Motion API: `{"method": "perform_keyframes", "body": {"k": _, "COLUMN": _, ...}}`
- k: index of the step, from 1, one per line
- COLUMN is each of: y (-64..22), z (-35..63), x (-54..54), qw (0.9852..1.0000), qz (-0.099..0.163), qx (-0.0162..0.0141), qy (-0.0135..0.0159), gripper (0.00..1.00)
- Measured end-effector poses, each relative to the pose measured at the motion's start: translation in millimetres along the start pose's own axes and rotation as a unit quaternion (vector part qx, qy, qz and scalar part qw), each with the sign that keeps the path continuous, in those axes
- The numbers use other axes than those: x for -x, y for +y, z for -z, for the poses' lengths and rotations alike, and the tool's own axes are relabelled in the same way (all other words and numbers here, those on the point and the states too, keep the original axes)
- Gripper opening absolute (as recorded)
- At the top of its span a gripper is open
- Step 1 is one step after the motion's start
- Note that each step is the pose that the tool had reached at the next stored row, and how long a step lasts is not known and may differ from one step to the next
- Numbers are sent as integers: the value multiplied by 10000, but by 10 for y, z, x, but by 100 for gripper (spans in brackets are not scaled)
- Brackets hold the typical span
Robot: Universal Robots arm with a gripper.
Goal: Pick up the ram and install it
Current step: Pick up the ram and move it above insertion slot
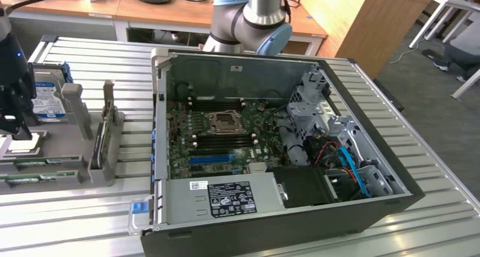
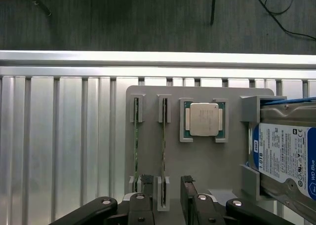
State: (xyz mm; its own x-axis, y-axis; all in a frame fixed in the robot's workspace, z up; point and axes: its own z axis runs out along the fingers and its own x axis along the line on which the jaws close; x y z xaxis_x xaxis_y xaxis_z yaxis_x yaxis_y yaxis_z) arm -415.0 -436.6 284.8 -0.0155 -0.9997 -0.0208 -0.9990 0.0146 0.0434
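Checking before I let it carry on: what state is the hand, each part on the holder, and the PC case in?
inner ram stick: on edge in its slot, not gripped.
outer ram stick: on edge in its slot, untouched.
hand: open, straddling the inner ram stick.
processor: lying flat in its cradle.
hard drive: seated in its bay.
computer case: side open, motherboard exposed.

Shiny metal table (image 2: 59,136) — matt plastic tray (image 2: 207,161)
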Motion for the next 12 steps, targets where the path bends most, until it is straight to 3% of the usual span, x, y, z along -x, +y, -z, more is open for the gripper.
{"method": "perform_keyframes", "body": {"k": 12, "y": -4, "z": -97, "x": -2, "qw": 10000, "qz": 0, "qx": 1, "qy": 0, "gripper": 36}}
